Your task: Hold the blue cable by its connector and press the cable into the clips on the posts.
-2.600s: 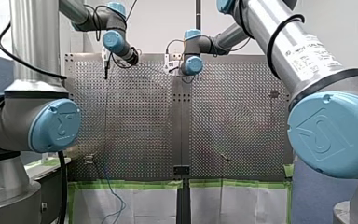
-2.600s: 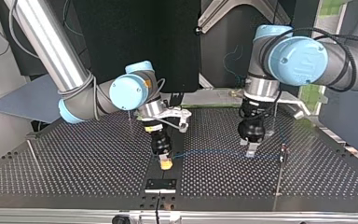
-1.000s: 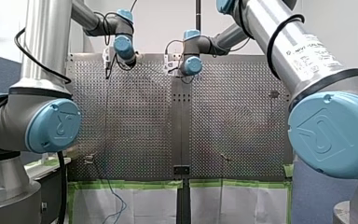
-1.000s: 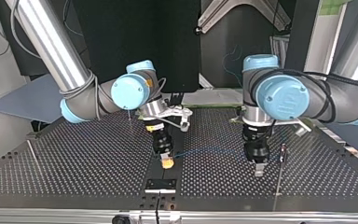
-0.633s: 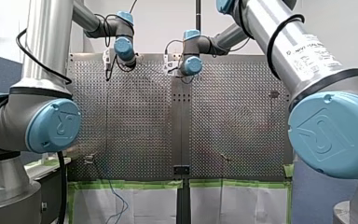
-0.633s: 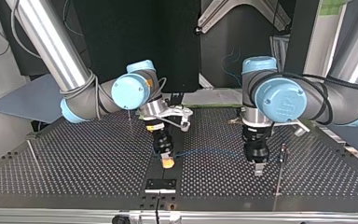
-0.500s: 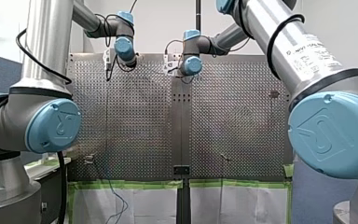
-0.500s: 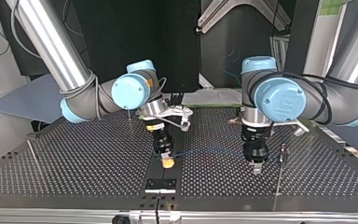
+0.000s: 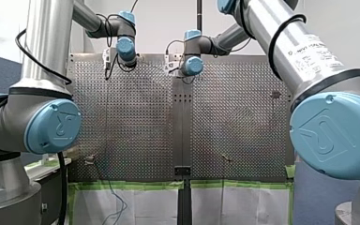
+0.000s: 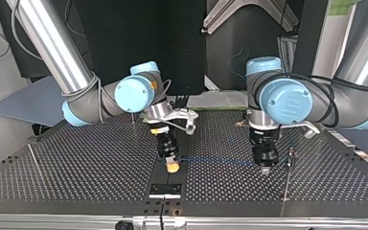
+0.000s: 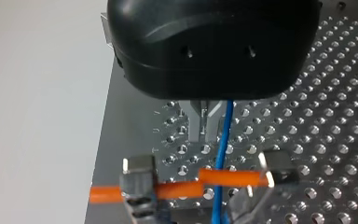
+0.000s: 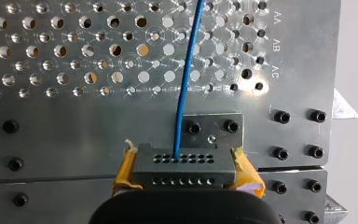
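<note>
Blue cable (image 12: 186, 70) leaves a grey connector (image 12: 182, 161), and our right gripper (image 12: 182, 169) holds that connector clamped between its yellow pads (image 12: 124, 169). The connector's face is dotted with two rows of small holes. The cable comes out of the upper row and runs ahead over the perforated metal surface (image 12: 74, 126).

In the top view the right gripper (image 10: 172, 166) hangs over the middle seam of the surface (image 10: 76, 177), near the edge that faces this camera. A black plate (image 10: 165, 190) lies between it and that edge. From there the cable (image 10: 215, 159) stretches level, just above the surface, across to our left gripper (image 10: 264, 167). A thin post (image 10: 291, 154) stands just beside the left gripper, on the side away from the connector.

From the left wrist we see the metal fingers (image 11: 198, 122) pressed together with only a slit between them, holding nothing. The cable (image 11: 223, 140) runs just beside them, not between them. Ahead of the fingers it crosses an orange bar (image 11: 235, 177) that lies between two metal blocks (image 11: 139, 173).

In the front view the cable (image 9: 117, 199) hangs off the surface's edge nearest the arm bases, down over white paper (image 9: 145, 206).
</note>
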